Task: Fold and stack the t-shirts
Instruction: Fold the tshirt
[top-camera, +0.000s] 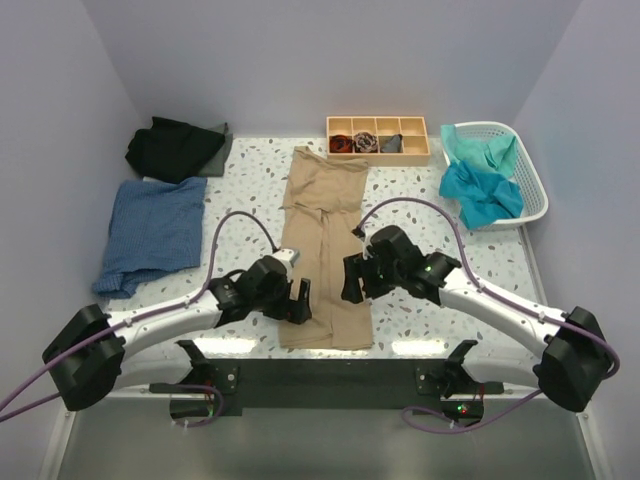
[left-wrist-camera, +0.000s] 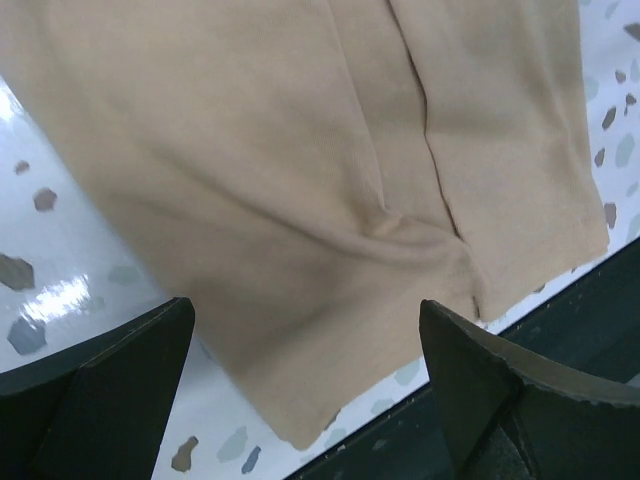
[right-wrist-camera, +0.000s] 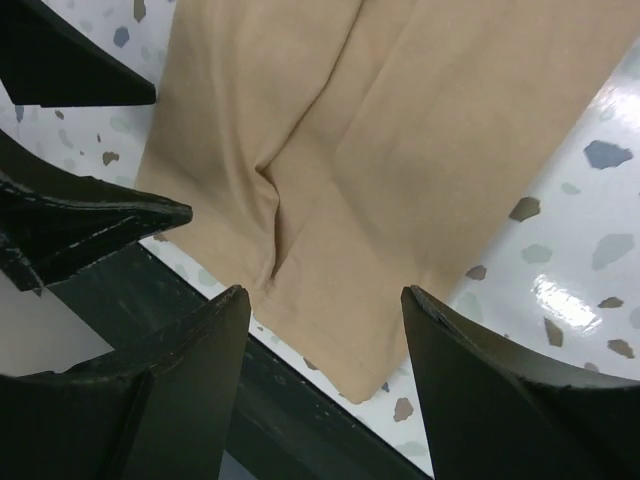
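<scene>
The tan shirt (top-camera: 325, 250) lies in the middle of the table (top-camera: 240, 190), folded lengthwise into one long narrow strip. Its collar end points to the far side and its hem lies at the near edge, close to the arm bases. A fold line with a small pucker runs along the strip near the hem.

The left gripper (top-camera: 298, 300) is at the left border of the tan shirt, close to the hem. Its fingers (left-wrist-camera: 110, 390) are spread wide and there is no cloth between them. In the left wrist view the hem corner shows in the gap, but the fingers do not pinch it.

The right gripper (top-camera: 352, 280) is at the right border of the tan shirt, a little farther from the hem. It is also released: the fingers (right-wrist-camera: 500, 400) stand well apart and frame the hem without holding it. The tips do not touch the cloth. The two grippers face each other across the strip.

Left of the tan shirt, well apart, lies a denim-blue shirt (top-camera: 150, 232), roughly flat. Beyond it, in the far left corner, is a crumpled black shirt (top-camera: 172, 147).

Just beyond the collar end of the tan shirt stands a wooden tray (top-camera: 378, 157) with small dark items in its compartments. To the far right is a white basket (top-camera: 537, 190). Teal shirts (top-camera: 480, 190) are in it and hang over its rim toward the tan shirt.
</scene>
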